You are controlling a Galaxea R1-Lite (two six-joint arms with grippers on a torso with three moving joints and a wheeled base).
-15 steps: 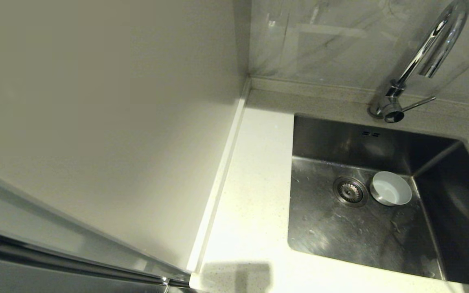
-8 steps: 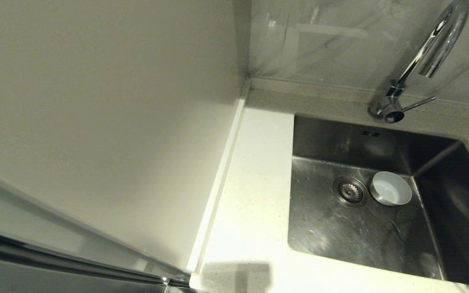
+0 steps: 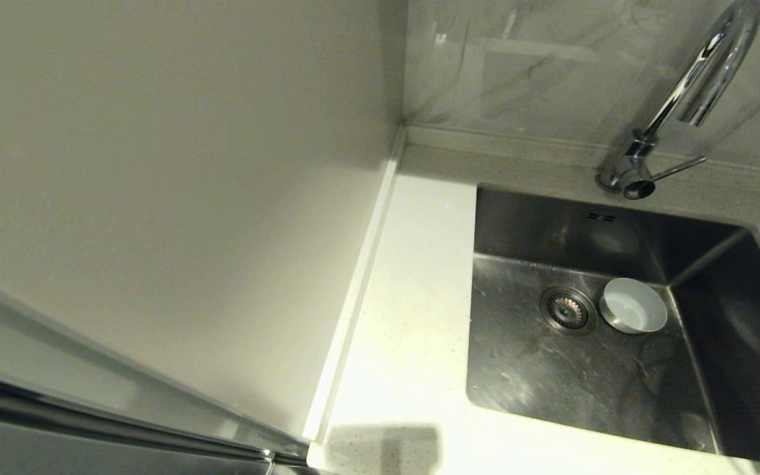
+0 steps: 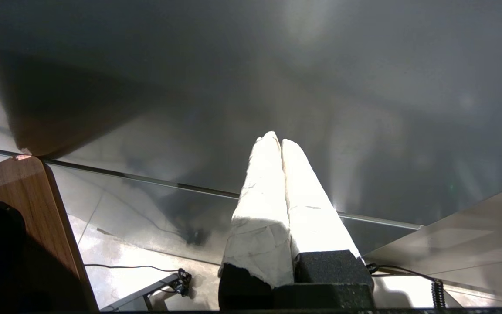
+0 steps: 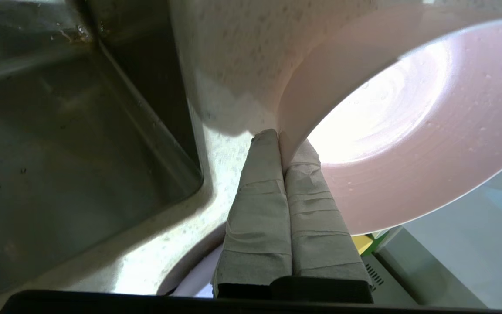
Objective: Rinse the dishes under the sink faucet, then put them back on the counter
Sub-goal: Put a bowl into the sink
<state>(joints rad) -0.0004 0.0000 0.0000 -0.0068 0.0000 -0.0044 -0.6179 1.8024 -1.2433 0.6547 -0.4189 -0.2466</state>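
Right gripper (image 5: 282,138) jaws closed; bowl (image 5: 408,122) rim pinched between.

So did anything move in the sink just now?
Nothing visibly changed. The white mug still sits by the drain in the sink, faucet untouched. Outside the head view, the right tool is shut on the rim of the pink bowl.

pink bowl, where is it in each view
Head view: not in it; only a white mug sits in the sink.
Left wrist view: not in it.
Right wrist view: the pink bowl fills the upper right, its rim pinched by the right gripper, over the counter.
Shared landmark: the sink, also in the right wrist view.
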